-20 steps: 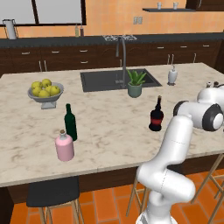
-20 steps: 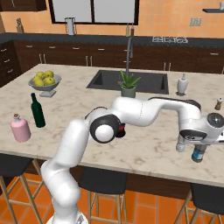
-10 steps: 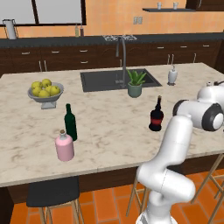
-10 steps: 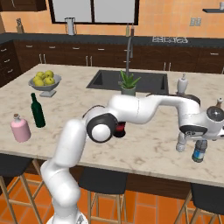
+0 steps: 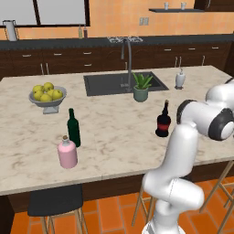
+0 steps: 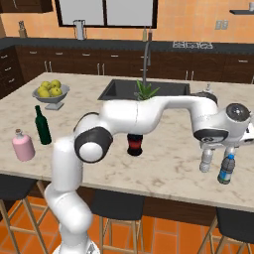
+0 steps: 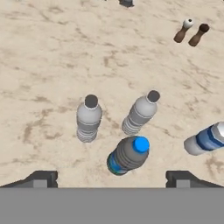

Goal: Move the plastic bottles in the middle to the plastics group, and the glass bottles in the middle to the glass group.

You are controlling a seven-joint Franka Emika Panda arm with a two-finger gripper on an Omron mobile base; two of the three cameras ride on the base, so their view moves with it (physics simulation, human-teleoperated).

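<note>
The tool (image 7: pixel 112 178) has just let go: a second ago its jaws were closed around a blue-capped bottle (image 7: pixel 127 155), and now they stand spread wide, one tip to each side with that bottle upright on the desk (image 7: pixel 52 52) just ahead of them, between the tips and apart from both. Beyond it stand two ribbed pale bottles (image 7: pixel 89 119), near each other and just past the released one, and to the tool's right in the hand view a blue-label bottle (image 7: pixel 205 139) stands near the view's edge. From the right base view the tool (image 6: pixel 218 149) hangs just above this cluster at the desk's far right end. I judge this means one plastic bottle has been delivered to the plastics group. The black bottle with the red label (image 5: pixel 163 121) stands in the middle of the desk, well away from the tool, and the glass group, a dark green bottle (image 5: pixel 73 128) and a pink bottle (image 5: pixel 67 153), is farther off still at the opposite end. That glass move looks not yet done
</note>
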